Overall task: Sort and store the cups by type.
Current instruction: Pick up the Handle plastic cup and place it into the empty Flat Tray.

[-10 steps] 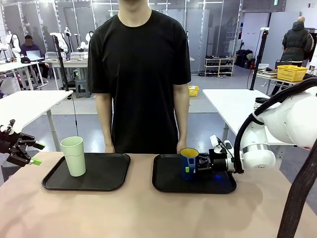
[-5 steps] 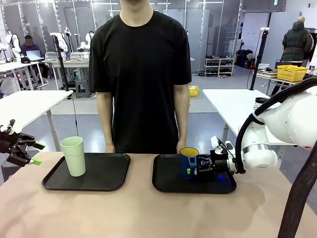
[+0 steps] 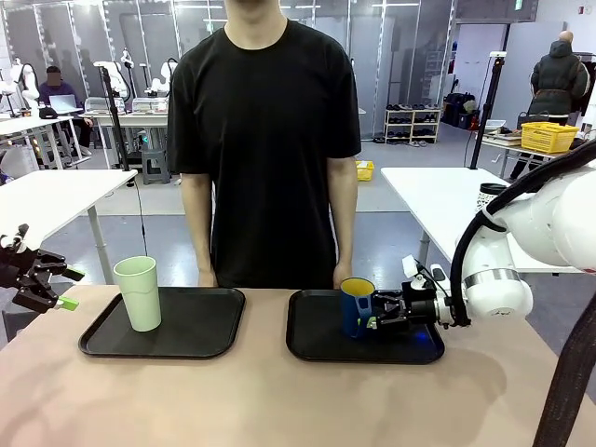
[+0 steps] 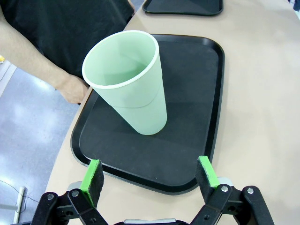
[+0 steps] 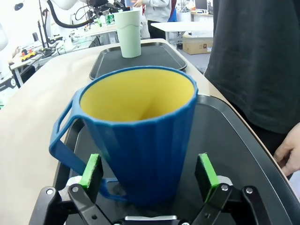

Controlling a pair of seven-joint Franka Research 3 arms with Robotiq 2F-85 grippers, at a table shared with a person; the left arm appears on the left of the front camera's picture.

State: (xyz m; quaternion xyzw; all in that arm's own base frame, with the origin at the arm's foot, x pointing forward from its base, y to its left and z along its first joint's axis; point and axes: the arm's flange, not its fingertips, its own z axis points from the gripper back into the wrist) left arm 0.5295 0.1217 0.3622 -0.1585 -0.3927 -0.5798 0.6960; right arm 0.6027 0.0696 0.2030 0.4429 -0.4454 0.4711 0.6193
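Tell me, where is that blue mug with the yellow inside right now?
In the front view the blue mug stands upright on the right-hand black tray, in front of the person, between the right gripper's open fingers.

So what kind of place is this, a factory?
More likely a robotics lab: other robot arms stand at far tables, a shelf of gear lines the back, and a person watches cups on trays.

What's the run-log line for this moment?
left pincer: open, short of green tumbler | right pincer: open around blue mug | each cup on its own tray
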